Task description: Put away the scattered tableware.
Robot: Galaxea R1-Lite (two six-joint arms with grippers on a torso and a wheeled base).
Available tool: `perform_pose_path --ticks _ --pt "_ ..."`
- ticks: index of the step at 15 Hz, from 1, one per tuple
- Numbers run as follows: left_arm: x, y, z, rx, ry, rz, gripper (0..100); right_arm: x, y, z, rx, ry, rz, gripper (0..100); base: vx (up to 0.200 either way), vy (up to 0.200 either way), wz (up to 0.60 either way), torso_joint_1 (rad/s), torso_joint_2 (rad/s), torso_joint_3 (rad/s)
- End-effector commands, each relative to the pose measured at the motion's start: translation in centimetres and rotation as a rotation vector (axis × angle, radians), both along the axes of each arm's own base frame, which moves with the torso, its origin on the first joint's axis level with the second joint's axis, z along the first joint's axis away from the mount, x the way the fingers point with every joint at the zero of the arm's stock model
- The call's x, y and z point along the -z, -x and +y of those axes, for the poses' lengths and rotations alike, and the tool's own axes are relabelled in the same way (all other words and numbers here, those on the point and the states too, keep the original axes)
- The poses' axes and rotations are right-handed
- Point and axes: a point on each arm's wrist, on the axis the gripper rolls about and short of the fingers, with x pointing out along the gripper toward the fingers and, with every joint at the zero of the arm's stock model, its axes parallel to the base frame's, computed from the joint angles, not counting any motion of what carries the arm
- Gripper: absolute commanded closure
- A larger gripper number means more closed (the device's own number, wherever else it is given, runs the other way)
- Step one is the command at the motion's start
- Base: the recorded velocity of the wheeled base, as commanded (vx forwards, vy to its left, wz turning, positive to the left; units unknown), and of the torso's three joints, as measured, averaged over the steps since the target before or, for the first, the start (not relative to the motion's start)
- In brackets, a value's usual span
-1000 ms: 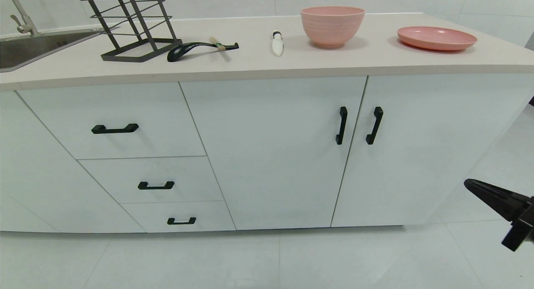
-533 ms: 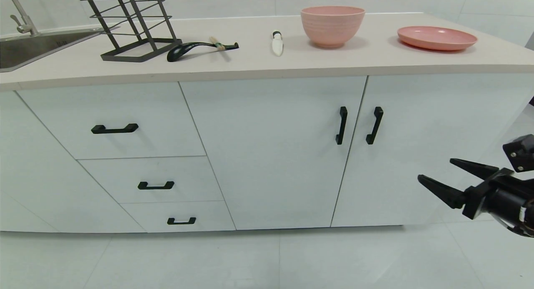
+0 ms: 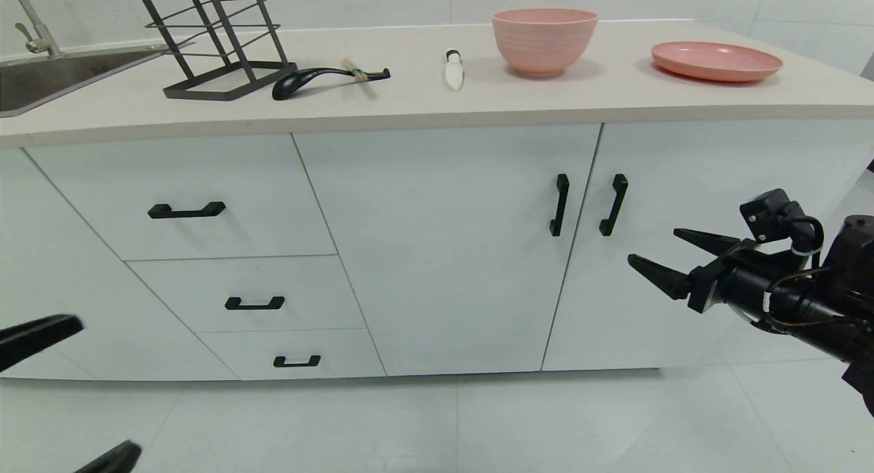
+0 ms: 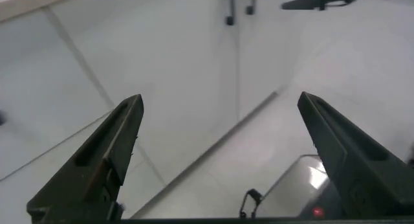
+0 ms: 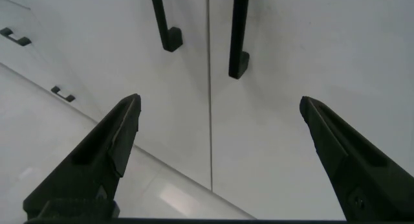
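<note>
On the countertop (image 3: 614,97) sit a pink bowl (image 3: 544,39), a pink plate (image 3: 716,60), a small white utensil (image 3: 453,70), and a black spoon (image 3: 300,80) lying across a wooden stick (image 3: 355,70). My right gripper (image 3: 654,248) hangs open in front of the right cabinet door, below and right of the two vertical door handles (image 3: 560,205). In the right wrist view the right gripper (image 5: 220,102) is empty, with the handles (image 5: 238,36) just beyond its tips. My left gripper (image 3: 102,384) is open and empty, low at the left before the drawers; the left wrist view has it (image 4: 221,101) over the floor.
A black wire rack (image 3: 218,43) stands on the counter's left, beside a steel sink (image 3: 54,74) with a tap. Three drawers with black handles (image 3: 186,210) fill the left of the cabinet. Pale floor tiles (image 3: 437,425) lie below.
My right gripper has sunk a little and moved left toward the cabinet doors, coming fully into view. The left gripper's fingers have entered at the lower left.
</note>
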Motion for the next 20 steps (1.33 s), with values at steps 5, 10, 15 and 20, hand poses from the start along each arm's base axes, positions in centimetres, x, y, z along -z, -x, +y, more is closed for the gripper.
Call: perform_pose_path --ticks 5,10,15,20 --pt "1.1 -10.6 -7.2 0.358 -0.033 0.142 0 -0.5 0.6 0.0 -0.002 -0.004 -0.021 0 0.0 0.0 0.0 0.0 0.0 0.0" --pt "4.0 -17.6 -12.3 0.559 0.02 0.073 0 -1.6 1.6 -0.1 -0.005 -0.01 -0.065 0 0.0 0.0 0.0 0.0 0.0 0.0" --pt "4.9 -19.1 -23.1 0.858 0.169 -0.061 0 -1.1 0.0 0.2 -0.025 -0.009 -0.059 0 0.0 0.0 0.0 0.0 0.0 0.0" --pt "3.2 -23.1 -29.6 0.802 0.246 0.025 0 -0.2 -2.4 0.8 -0.149 -0.013 -0.127 0 0.0 0.0 0.0 0.0 0.0 0.0"
